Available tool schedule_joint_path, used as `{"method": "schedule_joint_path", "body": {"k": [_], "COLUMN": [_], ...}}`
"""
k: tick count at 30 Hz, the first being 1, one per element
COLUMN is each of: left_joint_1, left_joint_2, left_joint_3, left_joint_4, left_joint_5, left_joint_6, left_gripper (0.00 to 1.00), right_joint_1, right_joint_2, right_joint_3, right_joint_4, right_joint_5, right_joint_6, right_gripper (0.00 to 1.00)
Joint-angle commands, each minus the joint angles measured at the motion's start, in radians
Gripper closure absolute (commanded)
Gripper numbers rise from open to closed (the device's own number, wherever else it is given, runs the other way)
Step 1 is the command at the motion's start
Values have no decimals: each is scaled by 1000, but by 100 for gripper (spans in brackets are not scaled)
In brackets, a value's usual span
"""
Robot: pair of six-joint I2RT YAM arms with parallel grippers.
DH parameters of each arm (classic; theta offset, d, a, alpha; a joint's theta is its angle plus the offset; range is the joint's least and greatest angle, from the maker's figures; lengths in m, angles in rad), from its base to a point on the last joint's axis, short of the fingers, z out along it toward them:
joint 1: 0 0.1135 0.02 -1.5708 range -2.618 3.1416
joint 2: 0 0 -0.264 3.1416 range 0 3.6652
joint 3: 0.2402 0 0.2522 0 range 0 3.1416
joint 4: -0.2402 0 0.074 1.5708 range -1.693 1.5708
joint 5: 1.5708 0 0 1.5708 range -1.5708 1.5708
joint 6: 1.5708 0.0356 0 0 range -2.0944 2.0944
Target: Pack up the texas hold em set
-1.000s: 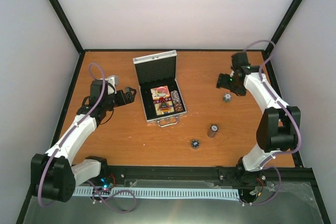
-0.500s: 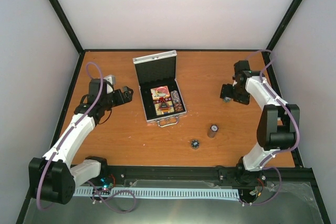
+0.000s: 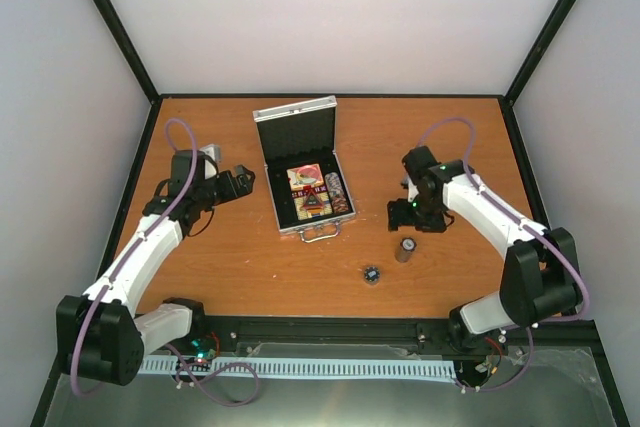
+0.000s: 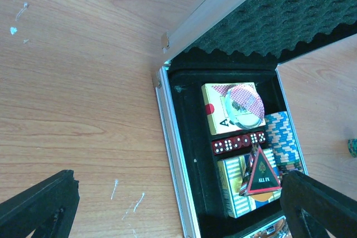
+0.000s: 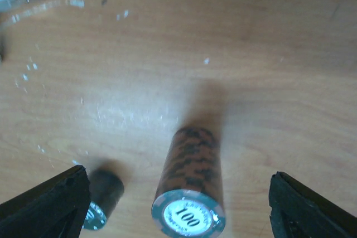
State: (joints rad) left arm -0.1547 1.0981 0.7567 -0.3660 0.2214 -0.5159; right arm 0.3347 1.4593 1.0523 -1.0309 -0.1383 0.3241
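The table fills the middle of the top view. The left arm reaches up along the left side, and the right arm bends in from the right toward the centre.

The case sits at upper centre of the table. Its lid stands upright at the back and its handle faces the bottom of the frame.

The left gripper is just left of the case with its jaws wide apart, holding nothing. The right gripper is right of the case, jaws also spread. In its wrist view one finger shows in each lower corner, and neither touches anything.

Inside the case, the left wrist view shows a card deck at the top and a second deck below. A row of chips lies along the right wall.

A tall chip stack marked 100 stands upright on the table between the right fingers. A short dark stack stands at lower left of that view, near the left finger.

In the case, a triangular button leans on the lower deck. A clear disc lies on the upper deck, and a row of red dice lies between the decks.
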Motion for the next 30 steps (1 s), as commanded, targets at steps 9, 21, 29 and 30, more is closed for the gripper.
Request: {"method": "schedule_joint_path", "body": {"k": [9, 21, 29, 30], "left_joint_1": [-2, -2, -2, -2], "left_joint_2": [-40, -78, -80, -81], "left_joint_3": [-19, -39, -18, -16], "left_joint_4": [-22, -41, -49, -48], "left_joint_5": [2, -12, -27, -27], "left_joint_6": [-34, -46, -59, -66], "left_gripper": [0, 0, 0, 0], "right_joint_1": [109, 113, 114, 115], "right_joint_2": [45, 12, -17, -27], "right_joint_3": [-55, -114, 0, 23], "right_joint_4": [-72, -39, -55, -55], "right_joint_5": [60, 13, 16, 12], "right_joint_6": [24, 34, 3, -3], "right_gripper": [30, 50, 70, 72]}}
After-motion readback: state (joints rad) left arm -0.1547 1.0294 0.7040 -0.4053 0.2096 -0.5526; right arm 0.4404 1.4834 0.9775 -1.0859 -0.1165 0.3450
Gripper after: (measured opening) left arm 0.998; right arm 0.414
